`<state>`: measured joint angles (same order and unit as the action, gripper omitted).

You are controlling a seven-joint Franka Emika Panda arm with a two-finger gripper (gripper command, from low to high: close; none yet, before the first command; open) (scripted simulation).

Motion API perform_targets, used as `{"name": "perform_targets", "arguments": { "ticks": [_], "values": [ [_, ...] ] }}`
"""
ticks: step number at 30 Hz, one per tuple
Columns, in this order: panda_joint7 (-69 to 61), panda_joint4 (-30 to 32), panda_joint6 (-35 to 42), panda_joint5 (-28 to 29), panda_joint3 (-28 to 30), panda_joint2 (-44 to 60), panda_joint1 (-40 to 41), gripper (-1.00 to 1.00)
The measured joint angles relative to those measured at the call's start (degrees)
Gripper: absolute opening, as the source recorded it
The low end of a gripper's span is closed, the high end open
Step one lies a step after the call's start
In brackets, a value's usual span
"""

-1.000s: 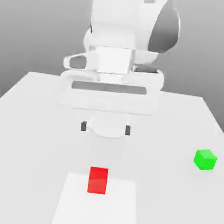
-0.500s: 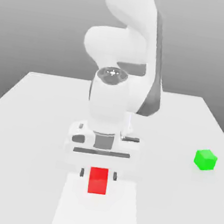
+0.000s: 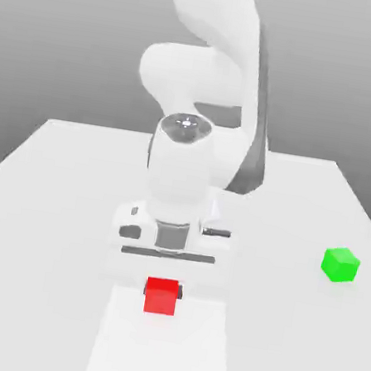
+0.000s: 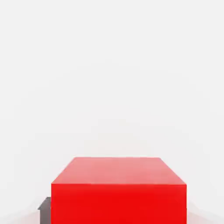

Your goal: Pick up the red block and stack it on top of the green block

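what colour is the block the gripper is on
Red, plain and smooth; the hand view shows it best.

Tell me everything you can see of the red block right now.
The red block is a small bright red cube with plain smooth faces. It sits upright and square on the white table, directly under the gripper, which is shut on it. The green block stands well apart, toward the exterior view's right.

Red block (image 3: pixel 161 296) on table (image 3: pixel 44 201), green block (image 3: pixel 340 265) far right.

red block (image 4: pixel 118 192) cut off by frame edge (hand view), fingers hidden
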<state>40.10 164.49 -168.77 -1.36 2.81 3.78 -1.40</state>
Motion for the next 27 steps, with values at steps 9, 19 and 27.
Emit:
{"name": "perform_targets", "arguments": {
  "ticks": [9,19,27],
  "values": [
    [2.7,1.5,7.4,1.7,-1.4,-8.5,-1.2,-1.00],
    [11.3,-0.5,11.0,-2.1,-14.5,-10.1,-14.7,-1.00],
    [18.1,-2.3,13.9,-5.7,-25.3,-11.5,-26.1,-1.00]
  ]
}}
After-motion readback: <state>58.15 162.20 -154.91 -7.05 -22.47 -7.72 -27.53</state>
